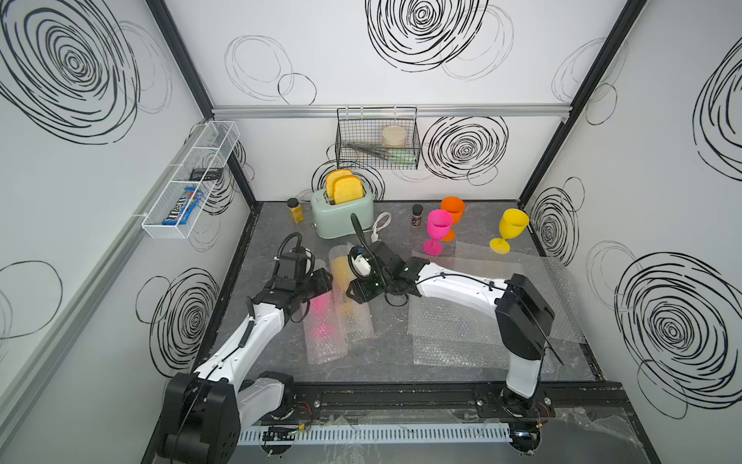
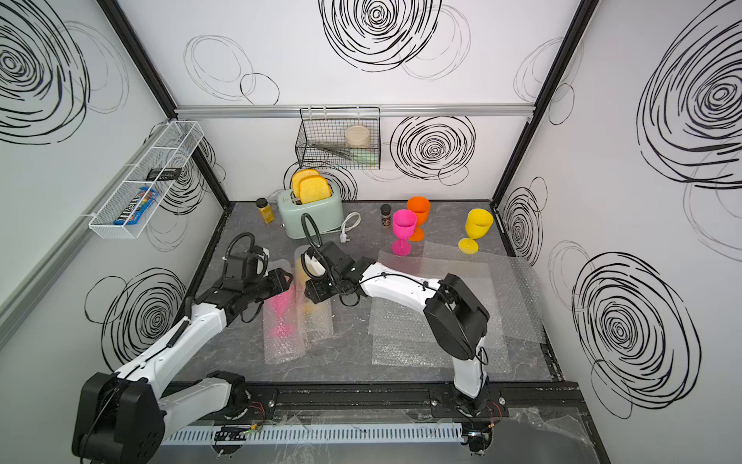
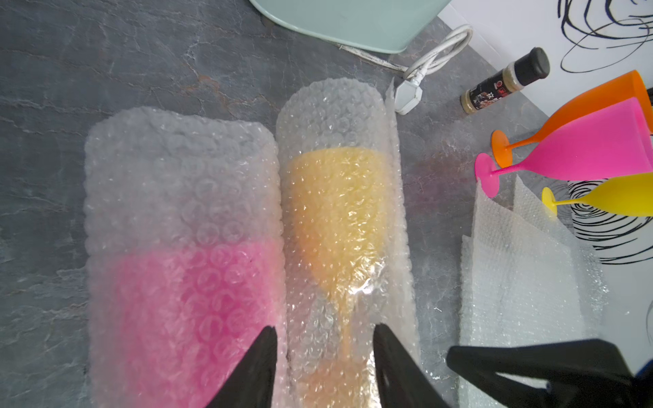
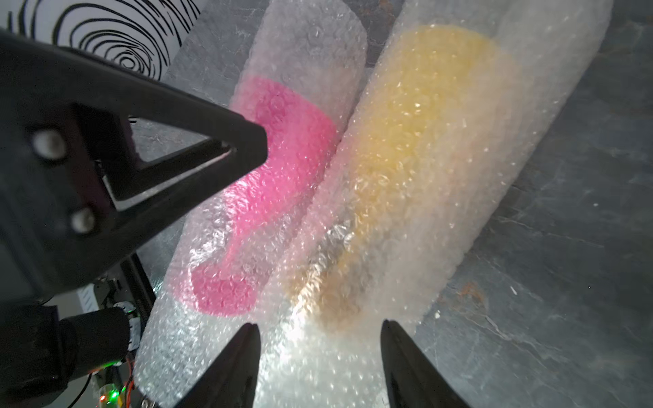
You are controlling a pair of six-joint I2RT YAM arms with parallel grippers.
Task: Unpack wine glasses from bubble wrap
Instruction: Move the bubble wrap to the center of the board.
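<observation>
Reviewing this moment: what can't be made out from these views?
- Left gripper: whether it pinches the wrapped yellow goblet, left wrist view; fingers cut off by frame edge.
- Right gripper: same doubt, right wrist view; blur and glare.
- Black wire basket contents: too small, behind mesh, both top views.

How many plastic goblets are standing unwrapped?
3, all upright at the back: hot pink plastic goblet, orange plastic goblet just behind it, yellow plastic goblet nearer the right wall.
</observation>
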